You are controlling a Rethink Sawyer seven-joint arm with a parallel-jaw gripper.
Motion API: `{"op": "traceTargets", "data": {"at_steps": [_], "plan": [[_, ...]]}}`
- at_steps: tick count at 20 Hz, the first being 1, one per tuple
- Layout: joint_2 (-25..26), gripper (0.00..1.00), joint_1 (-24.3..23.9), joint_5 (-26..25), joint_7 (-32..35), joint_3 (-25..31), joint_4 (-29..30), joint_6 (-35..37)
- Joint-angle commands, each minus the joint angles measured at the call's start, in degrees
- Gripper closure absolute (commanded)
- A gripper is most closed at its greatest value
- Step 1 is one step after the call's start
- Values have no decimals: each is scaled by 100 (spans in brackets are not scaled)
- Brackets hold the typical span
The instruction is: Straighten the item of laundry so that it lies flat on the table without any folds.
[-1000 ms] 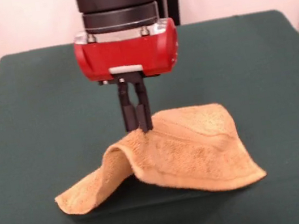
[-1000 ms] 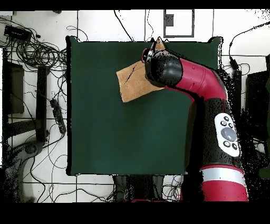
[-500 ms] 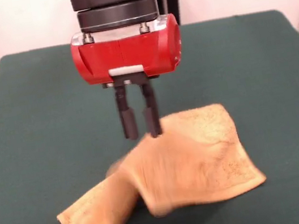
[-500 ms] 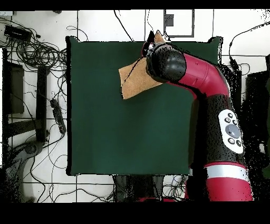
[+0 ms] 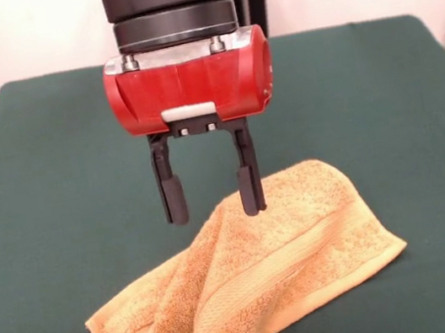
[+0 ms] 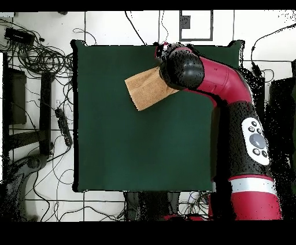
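The orange-tan terry towel lies crumpled on the dark green table, near the front edge in the front view. It is folded over itself, with a woven band running along the top fold. My gripper hangs well above the towel's far edge, open and empty, its two black fingers spread wide. In the overhead view the towel shows as a tan patch near the table's far edge, partly hidden under the red and black arm, which also hides the gripper.
The table's far edge is close to the towel in the overhead view. Cables and equipment lie on the floor to the left of the table. The arm's lower link stands to the right of the table.
The gripper was shut on a raised part of the towel. It opened wide, and the towel dropped and settled into a folded heap on the table.
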Motion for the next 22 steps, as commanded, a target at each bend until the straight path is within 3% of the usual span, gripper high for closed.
{"op": "traceTargets", "data": {"at_steps": [1,16,22], "plan": [[197,0,23,-328,-329,860,292,-222],[648,0,-63,-341,34,880,590,-348],[613,0,-9,-316,238,794,816,-402]]}}
